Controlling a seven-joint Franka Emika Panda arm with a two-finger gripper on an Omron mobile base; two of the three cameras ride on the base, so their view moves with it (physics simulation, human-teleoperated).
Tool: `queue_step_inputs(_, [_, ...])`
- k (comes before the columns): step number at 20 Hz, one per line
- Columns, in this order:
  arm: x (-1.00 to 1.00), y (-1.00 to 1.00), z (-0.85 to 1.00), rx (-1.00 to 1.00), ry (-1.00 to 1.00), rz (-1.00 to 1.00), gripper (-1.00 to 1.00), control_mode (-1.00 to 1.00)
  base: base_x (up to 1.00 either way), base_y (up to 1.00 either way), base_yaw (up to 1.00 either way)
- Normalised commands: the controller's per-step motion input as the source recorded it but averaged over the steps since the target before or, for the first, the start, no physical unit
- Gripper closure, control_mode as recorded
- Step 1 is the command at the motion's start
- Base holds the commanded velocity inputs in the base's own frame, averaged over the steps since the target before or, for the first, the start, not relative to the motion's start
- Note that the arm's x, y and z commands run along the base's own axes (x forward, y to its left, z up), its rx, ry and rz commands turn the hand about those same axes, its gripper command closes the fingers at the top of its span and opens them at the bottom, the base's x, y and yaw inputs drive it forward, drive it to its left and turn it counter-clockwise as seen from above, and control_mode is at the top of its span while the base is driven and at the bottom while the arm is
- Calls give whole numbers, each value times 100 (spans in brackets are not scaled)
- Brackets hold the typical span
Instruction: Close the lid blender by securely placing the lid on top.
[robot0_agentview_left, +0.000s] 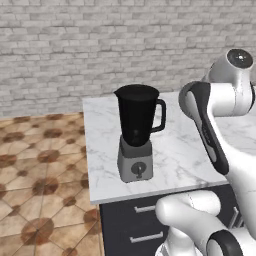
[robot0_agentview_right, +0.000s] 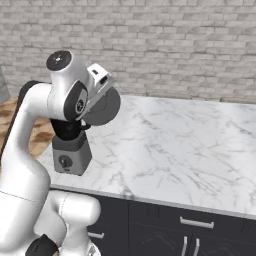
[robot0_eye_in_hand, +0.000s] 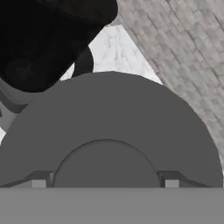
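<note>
The gripper (robot0_agentview_right: 98, 95) holds the lid (robot0_agentview_right: 102, 107) on edge, the disc standing in the upper left of the right base view with its flat face turned out over the counter (robot0_agentview_right: 170, 145). In the hand view the lid (robot0_eye_in_hand: 109, 131) spans the lower frame, and the blender (robot0_eye_in_hand: 43, 39) lies beyond it toward the upper left. By my judgement, the jar mouth (robot0_agentview_left: 136, 92) sits open and upright, so the lid needs levelling and carrying across above it.

No text, label or number can be read anywhere.
</note>
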Motion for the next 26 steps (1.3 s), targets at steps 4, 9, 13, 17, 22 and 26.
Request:
queue_step_inputs(4, [-33, 17, 100, 0, -15, 7, 100, -100, 0, 0, 0])
queue_step_inputs(9, [-4, 36, 88, 2, 1, 6, 100, -100, 0, 0, 0])
queue_step_inputs(13, [13, 72, 47, 5, 15, 10, 100, -100, 0, 0, 0])
queue_step_inputs(17, [32, 74, 30, 8, 20, 12, 100, -100, 0, 0, 0])
queue_step_inputs(22, [37, 66, 5, 8, 15, 11, 100, -100, 0, 0, 0])
queue_step_inputs(26, [50, 43, -4, 1, 14, 8, 100, -100, 0, 0, 0])
